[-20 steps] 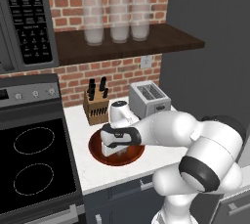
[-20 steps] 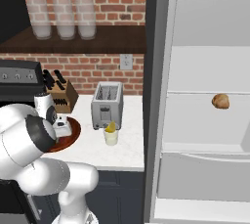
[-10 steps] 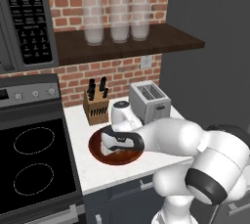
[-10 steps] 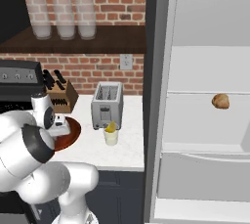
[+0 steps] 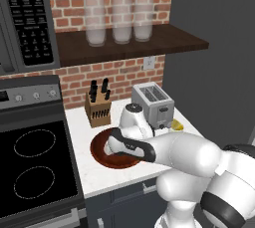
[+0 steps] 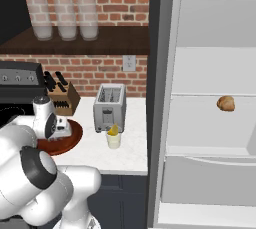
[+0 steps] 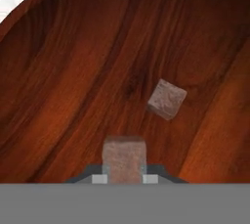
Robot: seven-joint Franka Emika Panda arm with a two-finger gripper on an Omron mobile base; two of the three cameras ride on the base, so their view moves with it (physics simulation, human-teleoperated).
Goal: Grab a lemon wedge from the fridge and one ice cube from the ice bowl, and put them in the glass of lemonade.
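Note:
My gripper (image 7: 124, 178) is down inside the reddish-brown ice bowl (image 7: 73, 71), shut on one ice cube (image 7: 124, 157) that sits between the fingertips. A second ice cube (image 7: 167, 99) lies loose on the bowl's floor just beyond. In the left base view the hand (image 5: 113, 146) reaches into the ice bowl (image 5: 99, 156) on the counter. The glass of lemonade (image 6: 113, 140) stands in front of the toaster with a yellow lemon wedge (image 6: 114, 130) at its rim. The fridge (image 6: 210, 73) stands open at the right.
A toaster (image 5: 152, 103) and a knife block (image 5: 98, 107) stand behind the bowl. The stove (image 5: 30, 167) lies to its left. Frosted jars (image 5: 114, 19) line the shelf above. A brown roundish lump (image 6: 225, 103) rests on a fridge shelf.
The hand has shifted a little rightward in the left base view, and the arm's elbow has swung forward. The glass and the fridge are unchanged.

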